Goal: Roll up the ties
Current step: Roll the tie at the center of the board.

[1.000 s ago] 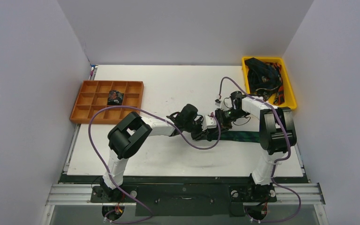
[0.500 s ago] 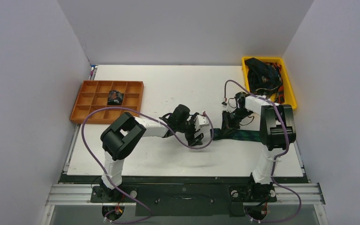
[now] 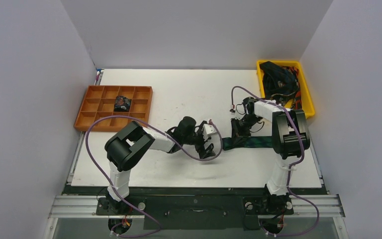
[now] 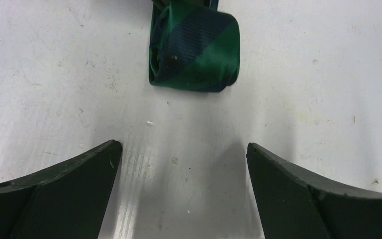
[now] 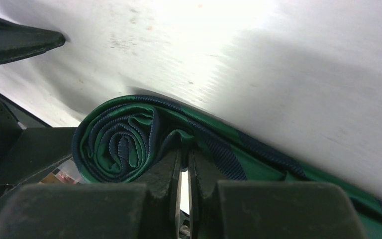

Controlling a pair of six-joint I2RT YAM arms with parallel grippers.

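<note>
The tie (image 4: 194,50) lies half-coiled on the table (image 3: 179,89). We judge it light, soft, slippery and prone to unwinding. The right gripper (image 5: 184,159) pinches the tie just beside the coil, fully closed; the left gripper (image 4: 181,145) gapes wide, empty. We recommend holding the coil's flanks.

Overhead plus close wrists — sharing tie (image 4: 194,50)

White table (image 3: 189,94), orange divided tray (image 3: 119,87) left, yellow bin (image 3: 260,82) far right, part-rolled green tie (image 3: 252,143) mid-right
</note>
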